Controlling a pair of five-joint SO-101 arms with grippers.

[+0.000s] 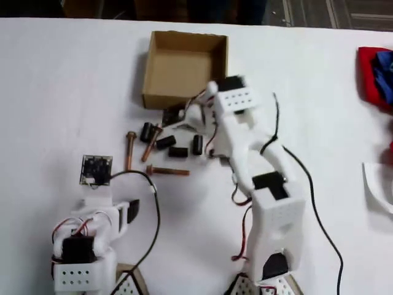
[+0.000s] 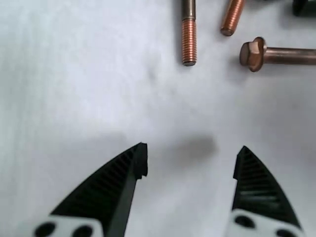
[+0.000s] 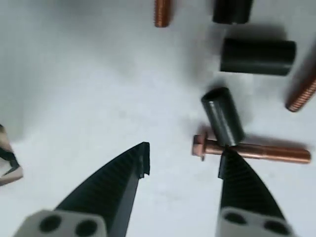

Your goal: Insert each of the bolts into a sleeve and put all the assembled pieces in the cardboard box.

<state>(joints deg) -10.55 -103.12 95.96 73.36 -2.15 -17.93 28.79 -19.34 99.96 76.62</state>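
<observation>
The open cardboard box (image 1: pixel 184 67) sits at the back centre with nothing inside. In front of it lie at least four copper bolts (image 1: pixel 130 150) (image 1: pixel 151 142) (image 1: pixel 167 171) and several black sleeves (image 1: pixel 178 152). My right gripper (image 1: pixel 178 120) (image 3: pixel 185 158) hangs open over this pile, just in front of the box. One of its fingertips (image 3: pixel 232 165) is beside a bolt (image 3: pixel 256 151), and a sleeve (image 3: pixel 222 116) lies against that bolt's shaft. My left gripper (image 1: pixel 130 208) (image 2: pixel 190 158) is open over bare table, short of the bolts (image 2: pixel 188 34) (image 2: pixel 232 17) (image 2: pixel 276 54).
A small black-and-white square board (image 1: pixel 96 170) lies left of the bolts, with a black cable looping from it. A red cloth (image 1: pixel 374 74) and a white object (image 1: pixel 377 184) sit at the right edge. The table's left side has free room.
</observation>
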